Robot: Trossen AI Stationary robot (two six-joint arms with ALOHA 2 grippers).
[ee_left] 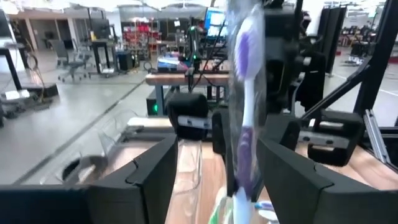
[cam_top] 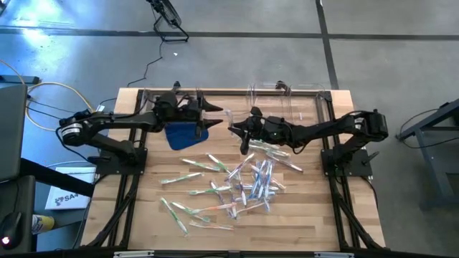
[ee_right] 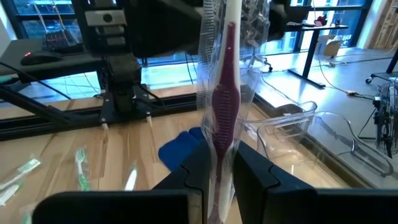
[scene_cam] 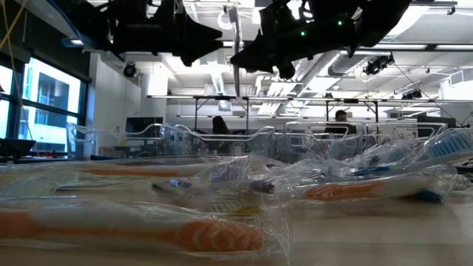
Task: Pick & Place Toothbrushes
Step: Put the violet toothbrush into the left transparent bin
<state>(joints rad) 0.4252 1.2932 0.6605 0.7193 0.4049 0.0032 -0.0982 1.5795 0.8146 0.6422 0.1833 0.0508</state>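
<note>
A purple-handled toothbrush in a clear wrapper stands upright in the air above the table's far middle, with my right gripper shut on it. My left gripper is open and faces it from the table's left. Its fingers stand just short of the toothbrush. In the low view the toothbrush hangs between the two grippers. Several more wrapped toothbrushes lie scattered flat on the wooden table. My right gripper pinches the wrapped toothbrush's purple handle between its two fingers, just below the handle's thick part. The fingers come level from the table's right and lie across the handle. The toothbrush stands upright, lifted clear of the table.
A blue cloth lies under the left arm. Clear plastic bins stand along the far edge, one at the left and one at the right. The arms' frames run down both table sides. Bare wood shows at the near left.
</note>
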